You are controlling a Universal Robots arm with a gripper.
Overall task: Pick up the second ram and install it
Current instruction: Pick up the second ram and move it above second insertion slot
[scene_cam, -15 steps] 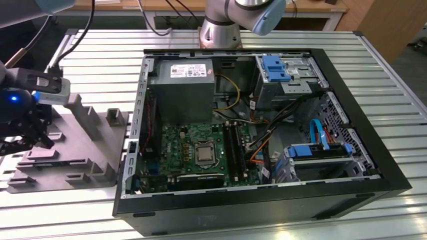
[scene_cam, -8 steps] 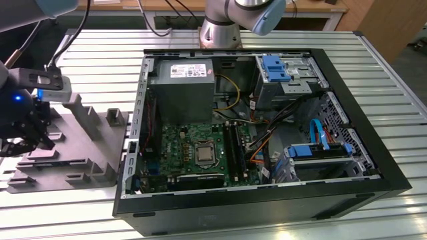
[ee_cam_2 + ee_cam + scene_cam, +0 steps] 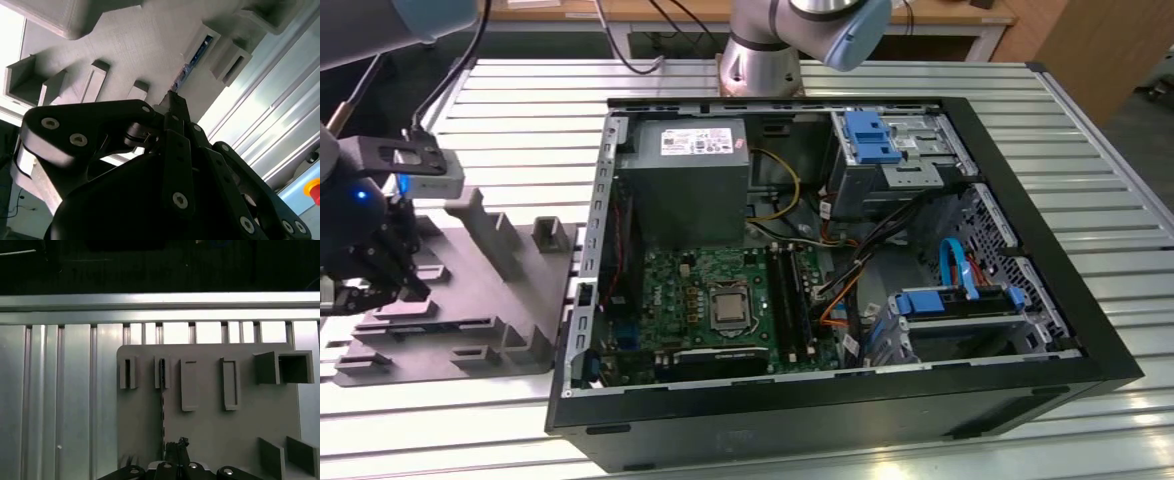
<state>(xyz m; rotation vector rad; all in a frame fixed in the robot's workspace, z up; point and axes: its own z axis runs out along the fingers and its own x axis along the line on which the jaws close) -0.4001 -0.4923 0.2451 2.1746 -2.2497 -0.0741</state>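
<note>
The second ram (image 3: 196, 54) is a thin blue stick standing on edge in a slot of the grey holder plate (image 3: 135, 45). In the first wrist view the ram (image 3: 162, 405) shows as a dark thin line running from the slot toward my fingers. My gripper (image 3: 174, 100) has its fingers pressed together at the ram's near end. In the exterior view the gripper (image 3: 374, 275) hangs over the holder plate (image 3: 494, 300) at the exterior view's left, beside the open computer case (image 3: 841, 400).
The green motherboard (image 3: 687, 290) with its long black slots (image 3: 787, 290) lies inside the case, below the grey power-supply box (image 3: 683, 185). Blue drive brackets (image 3: 961, 300) and loose cables fill the case's right half. Raised blocks (image 3: 280, 367) stand on the holder plate. The table is ribbed metal.
</note>
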